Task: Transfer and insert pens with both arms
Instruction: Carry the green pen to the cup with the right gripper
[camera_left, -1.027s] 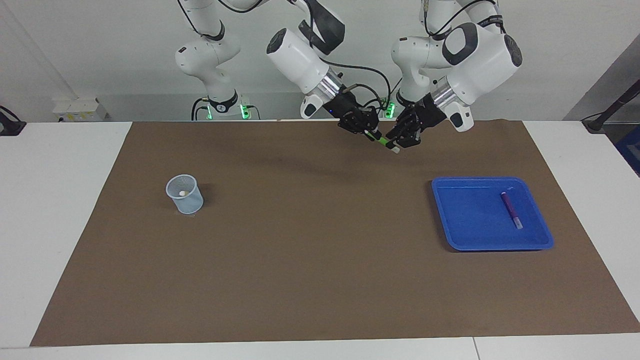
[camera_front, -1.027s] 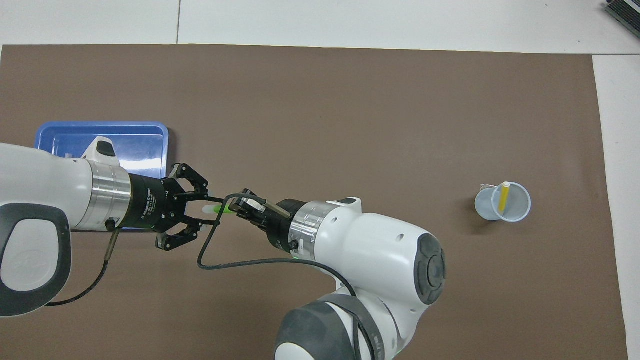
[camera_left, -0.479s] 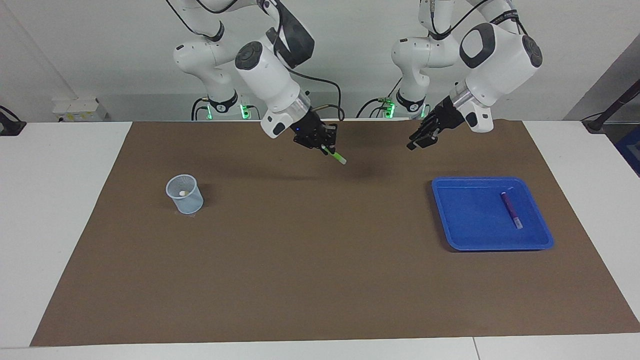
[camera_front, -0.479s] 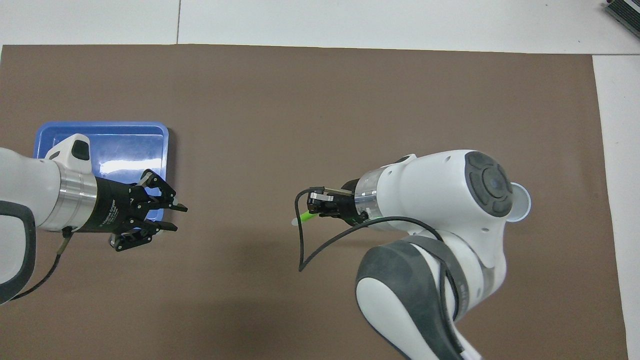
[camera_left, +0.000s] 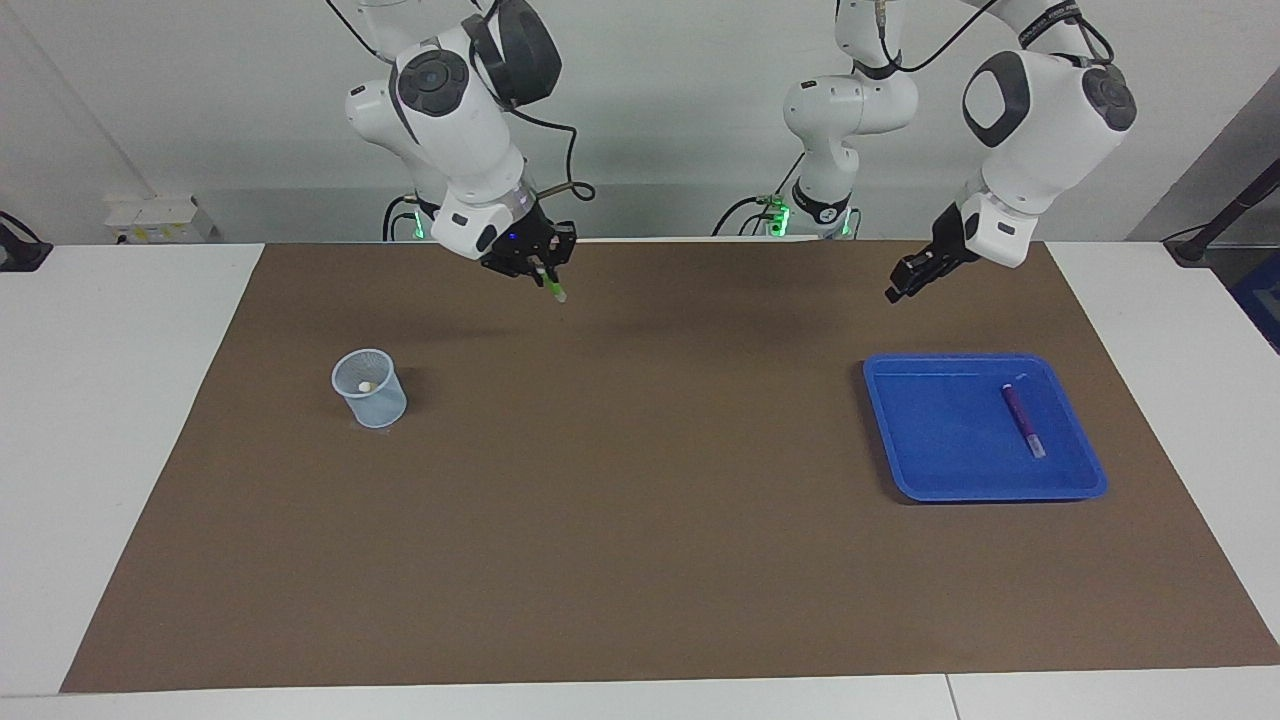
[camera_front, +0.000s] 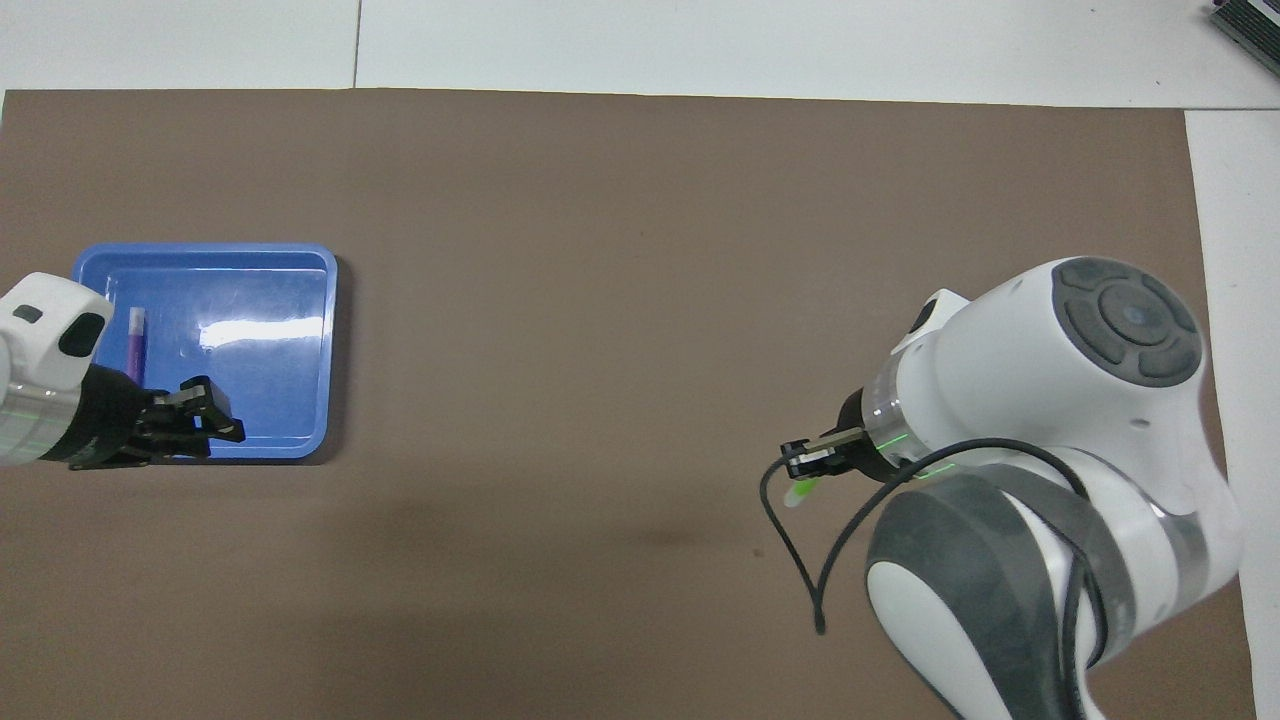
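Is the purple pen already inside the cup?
No, the purple pen lies flat in the blue tray, apart from the cup.

Brown mat (camera_left: 640, 520) over a white table (camera_left: 110, 420). Bright blue tray (camera_left: 930, 480) with a purple pen (camera_left: 1021, 415), whitish at one end. Bright green pen (camera_left: 549, 281), pale at the tip, in the black right gripper (camera_left: 535, 262). Pale translucent blue cup (camera_left: 370, 389). Black left gripper (camera_left: 905, 285) on a white arm with grey patches.
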